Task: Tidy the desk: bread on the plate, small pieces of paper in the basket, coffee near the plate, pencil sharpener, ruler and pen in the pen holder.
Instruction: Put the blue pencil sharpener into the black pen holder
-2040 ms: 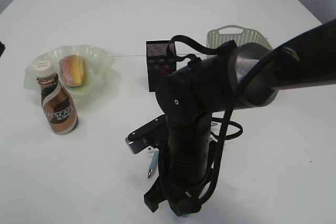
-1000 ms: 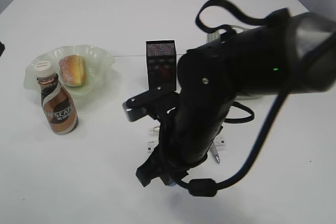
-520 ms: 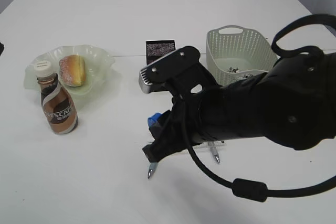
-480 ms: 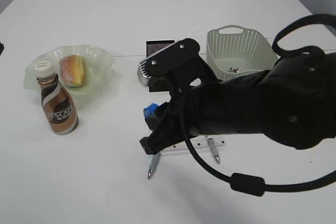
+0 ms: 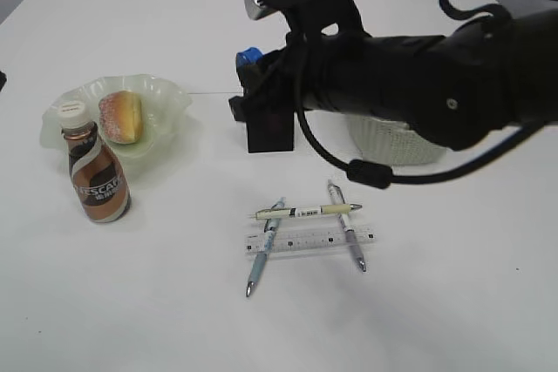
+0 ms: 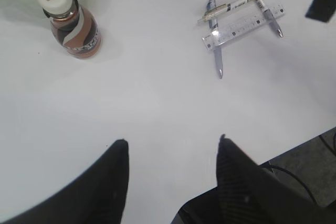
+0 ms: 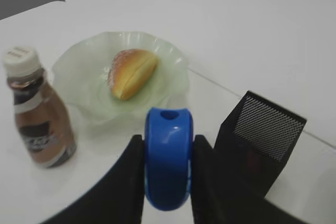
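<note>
**Sharpener carried to the pen holder**

The right gripper (image 7: pixel 168 174) is clamped on the blue plastic pencil sharpener (image 7: pixel 168 156), holding it in the air just beside the black mesh pen holder (image 7: pixel 262 140). Next, I think, it must come above the holder's opening and release. The left gripper (image 6: pixel 170 169) stands apart, holding nothing.

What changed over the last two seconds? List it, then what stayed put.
The right gripper, shut on the blue pencil sharpener, rose from low over the pens and moved back toward the black mesh pen holder. That uncovered three pens and the clear ruler. The coffee bottle, the bread on the green plate, and the basket did not move.
</note>
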